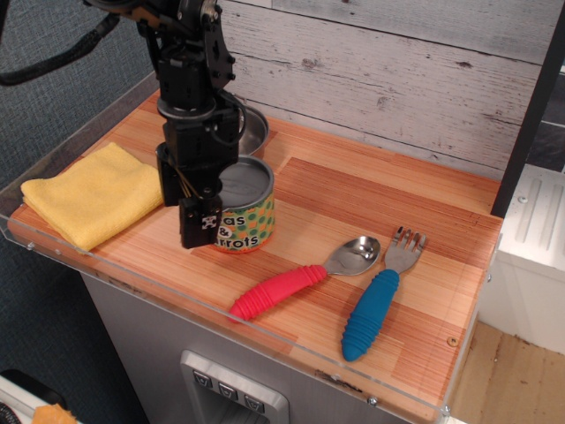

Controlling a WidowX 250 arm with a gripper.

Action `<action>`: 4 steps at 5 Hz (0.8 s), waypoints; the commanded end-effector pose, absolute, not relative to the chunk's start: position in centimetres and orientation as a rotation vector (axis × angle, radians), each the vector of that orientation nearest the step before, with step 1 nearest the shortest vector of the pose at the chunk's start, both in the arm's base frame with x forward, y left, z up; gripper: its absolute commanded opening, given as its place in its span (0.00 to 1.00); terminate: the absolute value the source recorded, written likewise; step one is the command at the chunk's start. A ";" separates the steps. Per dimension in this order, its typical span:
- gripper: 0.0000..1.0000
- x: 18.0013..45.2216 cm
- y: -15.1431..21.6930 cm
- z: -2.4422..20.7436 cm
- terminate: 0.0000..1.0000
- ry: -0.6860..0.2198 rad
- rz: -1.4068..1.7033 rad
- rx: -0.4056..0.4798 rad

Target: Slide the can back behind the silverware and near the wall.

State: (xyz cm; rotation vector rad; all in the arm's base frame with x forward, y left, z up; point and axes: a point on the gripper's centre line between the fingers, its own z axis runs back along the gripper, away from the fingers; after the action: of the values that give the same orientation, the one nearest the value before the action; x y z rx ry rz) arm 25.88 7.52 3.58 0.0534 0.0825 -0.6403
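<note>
The can (pixel 247 212), a short tin with a grey lid and a yellow dotted label, stands upright on the wooden counter, left of centre. My gripper (pixel 187 210) hangs straight down at the can's left front side, touching it. Its two black fingers stand apart, and the near finger (pixel 200 223) covers the left part of the label. It holds nothing. The silverware lies to the right near the front: the red-handled spoon (pixel 296 284) and the blue-handled fork (pixel 378 305). The whitewashed plank wall (pixel 388 79) runs along the back.
A steel pot (pixel 254 129) stands behind the arm at the back left, close to the can. A yellow cloth (pixel 88 193) lies at the left. A clear plastic rim (pixel 265 329) edges the counter's front and left sides. A dark post (pixel 530 115) stands at the right.
</note>
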 end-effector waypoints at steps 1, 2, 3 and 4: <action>1.00 29.0 6.5 5.5 0.00 -0.020 -0.662 0.058; 1.00 30.5 5.4 5.5 0.00 -0.061 -0.693 0.042; 1.00 31.8 4.4 5.2 0.00 -0.080 -0.698 0.043; 1.00 33.1 3.3 4.7 0.00 -0.103 -0.702 0.077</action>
State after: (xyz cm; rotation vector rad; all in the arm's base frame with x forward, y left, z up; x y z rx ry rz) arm 32.26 2.74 3.03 0.0554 -0.0663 -0.6987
